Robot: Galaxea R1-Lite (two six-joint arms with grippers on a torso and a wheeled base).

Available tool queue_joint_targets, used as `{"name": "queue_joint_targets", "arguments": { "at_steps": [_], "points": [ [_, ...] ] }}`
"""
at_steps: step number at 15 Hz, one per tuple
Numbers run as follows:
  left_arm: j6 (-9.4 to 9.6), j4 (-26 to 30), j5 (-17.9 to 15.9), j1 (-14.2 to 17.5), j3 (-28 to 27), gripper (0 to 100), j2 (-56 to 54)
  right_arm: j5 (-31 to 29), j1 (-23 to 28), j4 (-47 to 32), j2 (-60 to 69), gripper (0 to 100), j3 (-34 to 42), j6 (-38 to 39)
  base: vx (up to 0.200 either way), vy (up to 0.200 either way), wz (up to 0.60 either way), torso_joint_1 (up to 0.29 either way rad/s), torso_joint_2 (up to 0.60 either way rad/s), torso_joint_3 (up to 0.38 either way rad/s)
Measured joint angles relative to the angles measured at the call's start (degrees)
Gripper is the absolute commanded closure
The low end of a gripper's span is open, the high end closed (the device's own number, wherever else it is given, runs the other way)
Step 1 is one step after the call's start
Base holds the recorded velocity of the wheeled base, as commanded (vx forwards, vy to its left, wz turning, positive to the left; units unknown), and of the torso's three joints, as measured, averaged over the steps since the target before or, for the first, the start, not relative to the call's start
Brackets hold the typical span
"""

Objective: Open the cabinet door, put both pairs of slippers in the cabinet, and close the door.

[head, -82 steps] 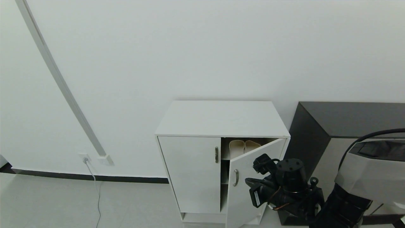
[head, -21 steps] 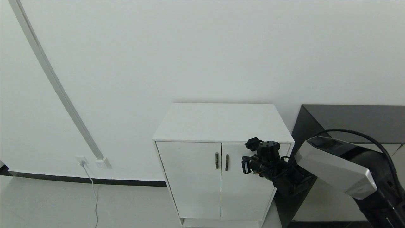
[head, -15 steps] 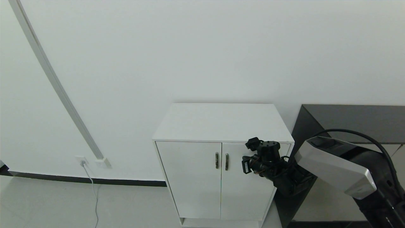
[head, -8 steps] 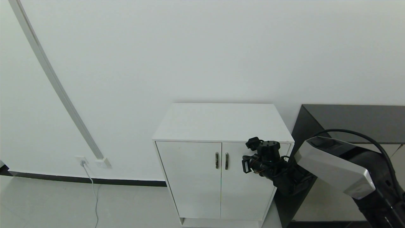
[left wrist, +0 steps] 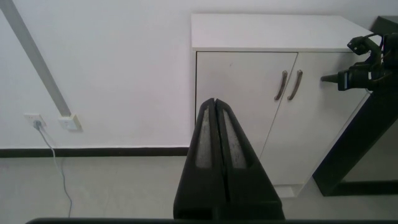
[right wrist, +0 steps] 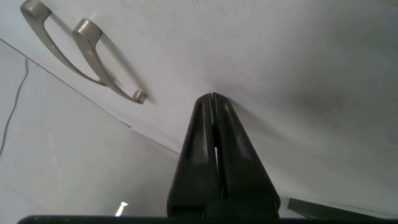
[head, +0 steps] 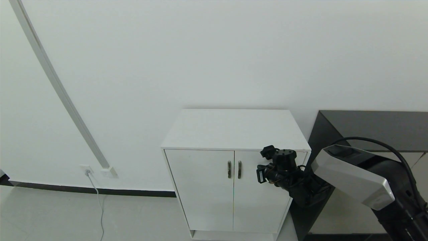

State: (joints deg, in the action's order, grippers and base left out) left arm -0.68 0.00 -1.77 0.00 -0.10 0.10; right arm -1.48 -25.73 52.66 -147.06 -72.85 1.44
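The white cabinet [head: 234, 129] stands against the wall with both doors closed, so its inside is hidden. Two metal handles [head: 234, 169] sit side by side at the middle seam. My right gripper [head: 258, 174] is shut, and its tips rest against the right door [head: 254, 204] just right of the handles. In the right wrist view the shut fingers [right wrist: 213, 102] touch the door panel, with the handles [right wrist: 93, 50] off to one side. My left gripper [left wrist: 214, 106] is shut on nothing and is held back from the cabinet [left wrist: 267, 31], facing the left door.
A black piece of furniture [head: 367, 124] stands directly right of the cabinet, close to my right arm. A wall socket with a hanging cable [head: 88, 171] and a slanted conduit [head: 50, 77] are on the left. Open floor [head: 83, 217] lies left of the cabinet.
The right door, ajar with beige slippers showing 5.5 s ago, is now closed with my right gripper against it. Over the last second the right gripper has barely shifted.
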Motion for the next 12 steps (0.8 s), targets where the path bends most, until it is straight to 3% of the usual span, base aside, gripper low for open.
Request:
{"name": "queue_joint_targets", "arguments": {
  "at_steps": [7, 12],
  "points": [
    [0.00, 0.00, 0.02, 0.00, 0.00, 100, 0.00, 0.00, 0.85, -0.66, -0.38, 100, -0.55, 0.04, 0.000, 0.000, 0.00, 0.000, 0.00, 0.000],
    [0.02, 0.00, 0.00, -0.02, 0.00, 100, 0.00, -0.02, 0.13, 1.28, 3.56, 100, 6.81, 0.06, 0.000, 0.000, 0.00, 0.000, 0.00, 0.000]
  ]
}}
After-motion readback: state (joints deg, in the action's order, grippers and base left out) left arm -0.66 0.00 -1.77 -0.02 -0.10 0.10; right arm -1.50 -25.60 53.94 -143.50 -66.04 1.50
